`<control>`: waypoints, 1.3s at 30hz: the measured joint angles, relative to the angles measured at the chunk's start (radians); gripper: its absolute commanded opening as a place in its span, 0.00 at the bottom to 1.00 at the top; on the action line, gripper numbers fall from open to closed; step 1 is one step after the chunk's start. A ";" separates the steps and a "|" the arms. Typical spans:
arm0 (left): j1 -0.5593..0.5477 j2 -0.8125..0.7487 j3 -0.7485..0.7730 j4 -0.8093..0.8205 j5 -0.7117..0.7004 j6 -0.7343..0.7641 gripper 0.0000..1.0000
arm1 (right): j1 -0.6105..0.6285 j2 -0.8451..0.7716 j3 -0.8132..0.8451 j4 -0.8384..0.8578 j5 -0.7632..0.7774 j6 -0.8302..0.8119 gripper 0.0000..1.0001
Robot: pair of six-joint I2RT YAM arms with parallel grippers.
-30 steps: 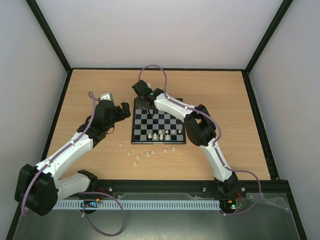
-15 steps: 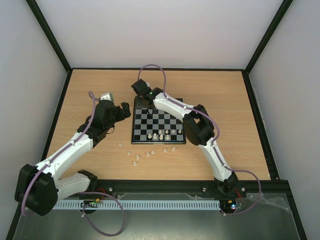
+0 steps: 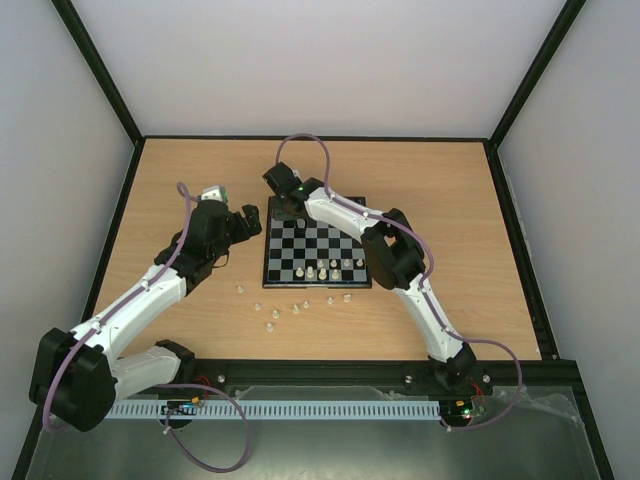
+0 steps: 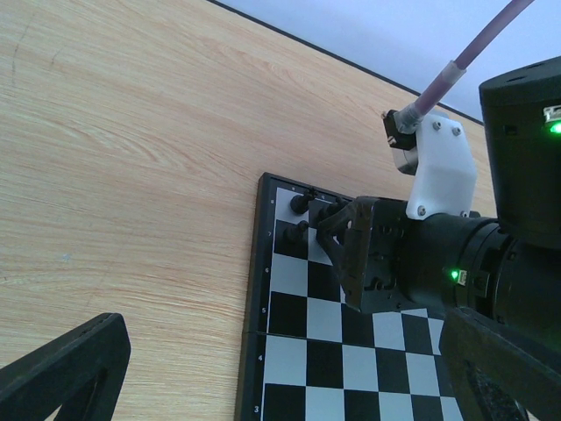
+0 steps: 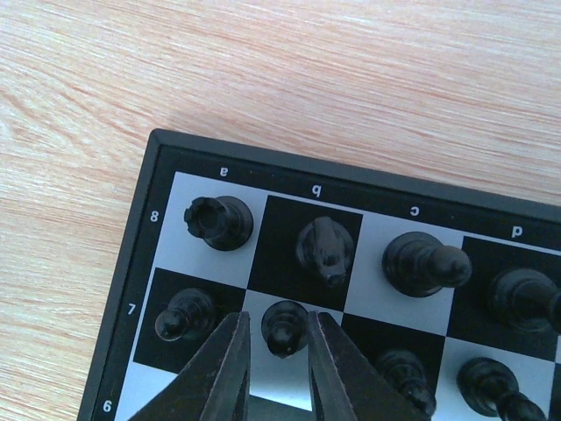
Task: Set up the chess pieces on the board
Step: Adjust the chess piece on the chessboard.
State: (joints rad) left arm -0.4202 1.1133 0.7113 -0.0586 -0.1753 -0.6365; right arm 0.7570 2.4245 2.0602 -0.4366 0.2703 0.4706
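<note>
Claws differ: right claw (image 5: 276, 320) is poised around one black pawn (image 5: 282, 331) on the board (image 5: 151, 263), left claw (image 4: 285, 355) stands open.

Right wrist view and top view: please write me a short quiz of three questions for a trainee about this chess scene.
1. True or false: the fingers of the right tool stand on either side of a small black plastic pawn on square b7.
2. The small black plastic rook stands on which square of the small black-rimmed checkered chessboard? A: a8. B: c8. C: d7.
3. In the top view, where do the loose cream plastic chess pieces lie?
Key: 1 true. 2 A. 3 On the wooden table, just off the board's near edge.
</note>
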 measured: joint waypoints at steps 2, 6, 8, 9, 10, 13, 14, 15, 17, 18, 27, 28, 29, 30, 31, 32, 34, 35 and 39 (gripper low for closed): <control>0.000 0.000 0.000 0.000 0.000 0.000 1.00 | -0.002 0.000 0.006 0.000 0.000 0.000 0.20; 0.000 0.000 0.000 0.000 0.001 0.000 0.99 | -0.005 0.000 0.015 -0.001 0.000 0.000 0.17; 0.000 0.000 0.000 0.000 0.002 0.000 1.00 | -0.005 0.002 0.024 -0.005 0.000 0.000 0.17; 0.000 0.000 0.000 0.000 0.002 0.000 1.00 | -0.005 0.004 0.030 -0.006 0.000 0.000 0.16; 0.000 0.000 0.000 0.000 0.002 0.000 0.99 | -0.005 0.005 0.033 -0.006 0.000 -0.002 0.16; 0.000 0.000 0.000 0.000 0.003 0.000 0.99 | -0.006 0.010 0.043 -0.008 -0.001 -0.002 0.16; 0.000 0.000 0.000 0.000 0.003 0.000 0.99 | -0.006 0.011 0.043 -0.007 -0.001 -0.002 0.15; 0.000 0.000 0.000 0.000 0.003 0.000 1.00 | -0.007 0.011 0.043 -0.008 -0.001 -0.003 0.16; 0.000 0.000 0.000 0.000 0.004 0.000 1.00 | -0.008 0.013 0.043 -0.008 -0.001 -0.003 0.15; 0.000 0.000 0.000 0.000 0.004 0.000 0.99 | -0.008 0.014 0.043 -0.009 -0.001 -0.003 0.15; 0.000 0.000 0.000 0.000 0.011 0.000 0.99 | -0.010 0.018 0.043 -0.009 -0.003 -0.006 0.07; 0.000 0.000 0.000 0.000 0.011 0.000 0.99 | -0.010 0.018 0.043 -0.009 -0.003 -0.008 0.06; 0.000 0.000 0.000 0.000 0.011 0.000 1.00 | -0.010 0.018 0.043 -0.010 -0.004 -0.008 0.06; 0.000 0.000 0.000 0.000 0.011 0.000 1.00 | -0.010 0.018 0.044 -0.010 -0.005 -0.008 0.05; 0.000 0.000 0.000 0.000 0.011 0.000 0.99 | -0.010 0.018 0.045 -0.010 -0.006 -0.010 0.05; 0.000 0.000 0.000 0.000 0.011 0.000 0.99 | -0.010 0.018 0.045 -0.010 -0.007 -0.010 0.05; 0.000 0.000 0.000 0.000 0.011 0.000 1.00 | -0.010 0.018 0.045 -0.010 -0.009 -0.010 0.04; 0.000 0.000 0.000 0.000 0.011 0.000 1.00 | -0.010 0.018 0.045 -0.010 -0.010 -0.010 0.04; 0.000 0.000 0.000 0.000 0.011 0.000 0.99 | -0.011 0.018 0.045 -0.011 -0.018 -0.010 0.03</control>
State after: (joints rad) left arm -0.4202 1.1133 0.7113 -0.0582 -0.1638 -0.6365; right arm 0.7464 2.4428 2.1048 -0.4477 0.2520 0.4603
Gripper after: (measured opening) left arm 0.995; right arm 0.065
